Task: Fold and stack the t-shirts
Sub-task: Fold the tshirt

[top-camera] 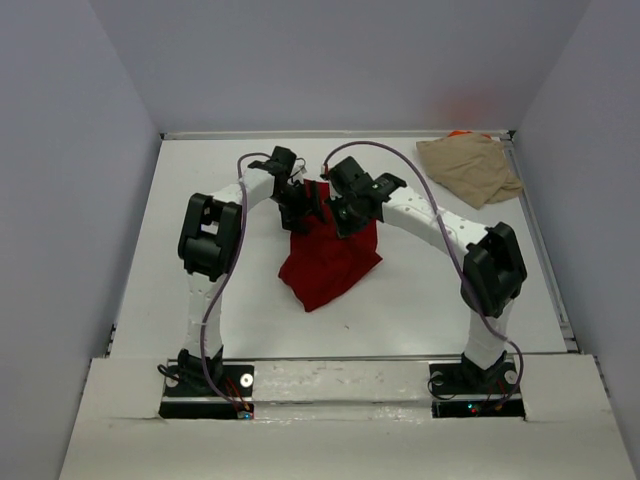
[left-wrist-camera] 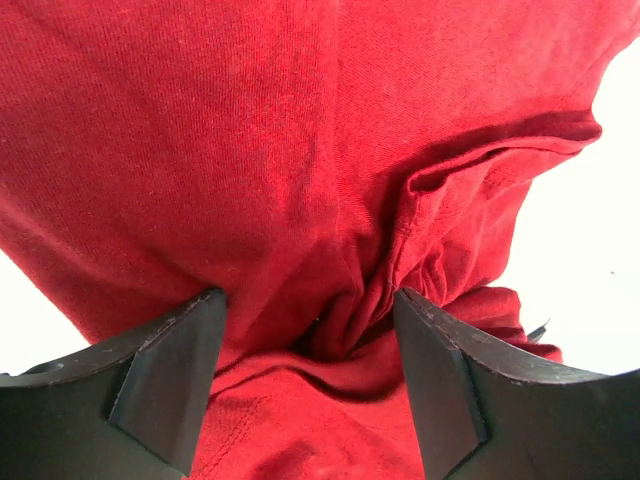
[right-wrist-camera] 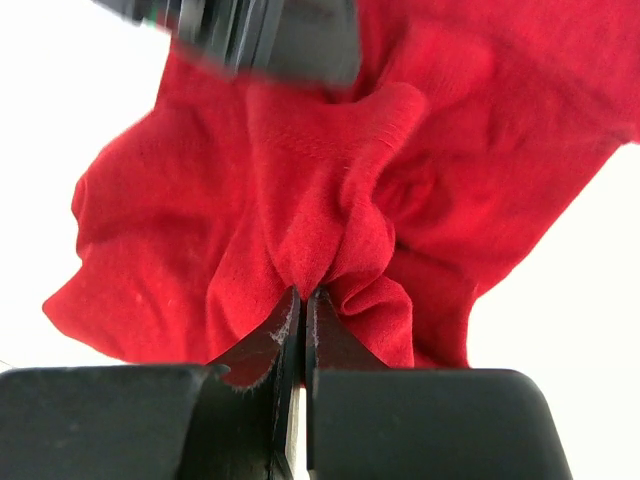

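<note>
Red cloth is your whole concern at this moment: the dark red cloth t-shirt (top-camera: 328,262) lies bunched near the middle of the white bench (top-camera: 200,180), gathered at its far edge where your two arms meet over it. Your right pincer (right-wrist-camera: 303,300) is pressed together on a narrow fold of that shirt, and the cloth fans out crumpled beyond the pinch. Your left pincer (left-wrist-camera: 308,300) stands spread, with a puckered ridge of the same shirt lying between its fingers (left-wrist-camera: 170,380); whether the pads touch the cloth yet, you cannot tell from the wrist view.

By the look of it you are at the step of taking a second hold so that the shirt can be drawn out flat; no tidy fold shows anywhere in it. The next move calls for the left pincer to close on that ridge, on a single layer if you can find one, and then for both arms to draw apart evenly so the cloth opens without twisting.

At the far right corner the crumpled tan cloth t-shirt (top-camera: 470,168) waits; a sliver of bright orange fabric (top-camera: 459,133) shows just behind it.
</note>
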